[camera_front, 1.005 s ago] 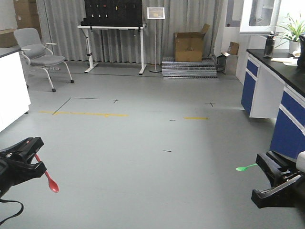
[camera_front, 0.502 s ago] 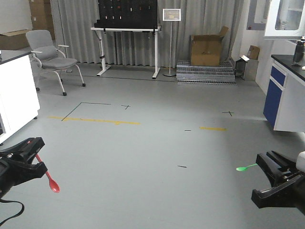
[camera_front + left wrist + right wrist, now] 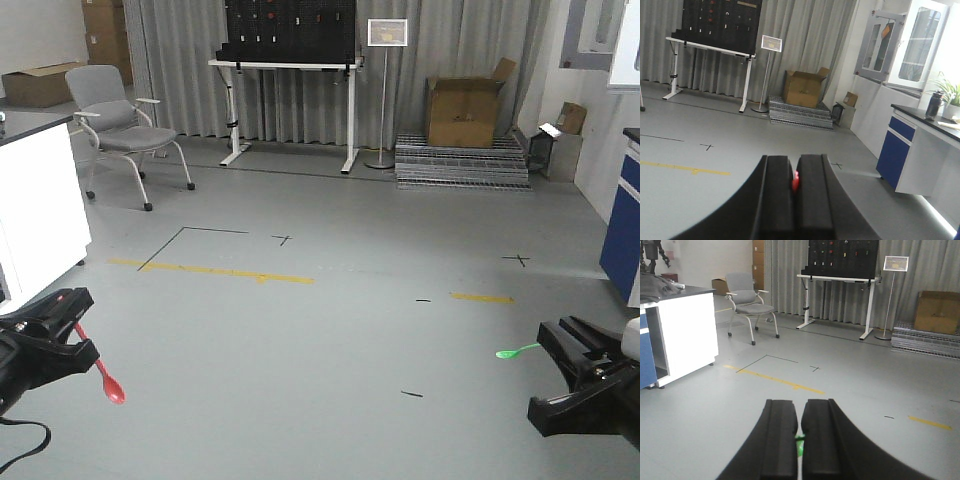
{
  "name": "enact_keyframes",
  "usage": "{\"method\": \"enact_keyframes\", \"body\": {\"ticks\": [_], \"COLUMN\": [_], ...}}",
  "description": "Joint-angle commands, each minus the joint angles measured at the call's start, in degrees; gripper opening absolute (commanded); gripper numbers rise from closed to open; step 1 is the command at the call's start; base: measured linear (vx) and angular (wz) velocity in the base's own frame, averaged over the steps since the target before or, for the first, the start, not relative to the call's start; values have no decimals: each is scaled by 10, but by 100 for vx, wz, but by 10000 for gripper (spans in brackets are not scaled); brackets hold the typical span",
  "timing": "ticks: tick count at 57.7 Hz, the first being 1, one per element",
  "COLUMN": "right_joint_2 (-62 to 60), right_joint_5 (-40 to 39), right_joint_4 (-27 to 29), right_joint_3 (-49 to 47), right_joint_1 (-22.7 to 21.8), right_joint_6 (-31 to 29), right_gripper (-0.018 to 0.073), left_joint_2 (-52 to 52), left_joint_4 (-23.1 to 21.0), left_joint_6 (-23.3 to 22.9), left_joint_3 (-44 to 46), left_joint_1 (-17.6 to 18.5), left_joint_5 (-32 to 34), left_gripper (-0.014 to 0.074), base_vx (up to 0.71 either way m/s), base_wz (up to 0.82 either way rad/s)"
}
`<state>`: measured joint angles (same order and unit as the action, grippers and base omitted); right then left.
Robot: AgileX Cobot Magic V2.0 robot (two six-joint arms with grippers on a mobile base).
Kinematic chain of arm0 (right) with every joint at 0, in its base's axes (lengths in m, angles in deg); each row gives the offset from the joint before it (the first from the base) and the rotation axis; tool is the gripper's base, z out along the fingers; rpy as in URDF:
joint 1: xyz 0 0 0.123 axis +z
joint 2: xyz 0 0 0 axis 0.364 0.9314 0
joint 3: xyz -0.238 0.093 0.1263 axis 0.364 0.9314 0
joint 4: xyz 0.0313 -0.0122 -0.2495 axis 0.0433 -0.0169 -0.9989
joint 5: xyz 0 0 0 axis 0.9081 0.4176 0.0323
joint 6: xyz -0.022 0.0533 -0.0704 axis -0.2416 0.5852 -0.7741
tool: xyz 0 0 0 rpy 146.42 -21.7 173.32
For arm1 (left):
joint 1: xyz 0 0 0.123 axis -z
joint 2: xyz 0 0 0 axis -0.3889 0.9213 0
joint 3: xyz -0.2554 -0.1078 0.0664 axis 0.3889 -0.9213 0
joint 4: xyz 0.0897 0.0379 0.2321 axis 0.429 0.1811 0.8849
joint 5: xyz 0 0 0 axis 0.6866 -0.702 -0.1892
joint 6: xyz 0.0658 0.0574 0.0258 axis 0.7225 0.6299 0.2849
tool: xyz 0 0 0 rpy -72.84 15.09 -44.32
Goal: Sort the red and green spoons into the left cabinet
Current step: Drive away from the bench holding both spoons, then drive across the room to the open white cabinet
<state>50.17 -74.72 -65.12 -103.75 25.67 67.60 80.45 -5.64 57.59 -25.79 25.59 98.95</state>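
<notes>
My left gripper [image 3: 80, 325] sits at the lower left, shut on the handle of the red spoon [image 3: 104, 378], whose bowl hangs down to the right over the floor. In the left wrist view the red spoon [image 3: 795, 180] shows as a sliver between the closed jaws of the left gripper [image 3: 795, 167]. At the lower right, my right gripper [image 3: 548, 349] is shut on the green spoon [image 3: 515, 351], whose bowl points left. The right wrist view shows the green spoon [image 3: 799, 447] pinched in the right gripper [image 3: 799, 412]. The left cabinet is in view.
Open grey floor with yellow tape lines [image 3: 225, 272] lies ahead. A white counter [image 3: 40, 215] stands at the left and a grey chair [image 3: 125, 130] behind it. At the back are a desk with a black panel [image 3: 290, 60], a sign stand [image 3: 385, 90] and a cardboard box [image 3: 465, 110]. A blue cabinet [image 3: 622, 235] is at the right edge.
The whole room has slid rightward in the front view, so the base has turned left; the blue counter has nearly left the frame. Both grippers keep their spoons unchanged.
</notes>
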Motion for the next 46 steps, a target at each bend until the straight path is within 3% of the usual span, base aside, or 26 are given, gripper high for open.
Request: {"method": "enact_keyframes", "body": {"ticks": [1, 46], "right_joint_2": [-12, -12], "right_joint_5": [-41, -42], "right_joint_4": [5, 5], "right_joint_3": [-14, -14], "right_joint_1": [-2, -2], "right_joint_6": [-2, -2], "right_gripper": [-9, -9], "left_joint_2": [-20, -20], "left_joint_4": [-10, -10], "left_joint_6": [-3, -3], "left_joint_3": [14, 14], "left_joint_1": [2, 2], "left_joint_5": [45, 45], "left_gripper": [-6, -6], "base_vx": [48, 50], "base_wz": [7, 2]}}
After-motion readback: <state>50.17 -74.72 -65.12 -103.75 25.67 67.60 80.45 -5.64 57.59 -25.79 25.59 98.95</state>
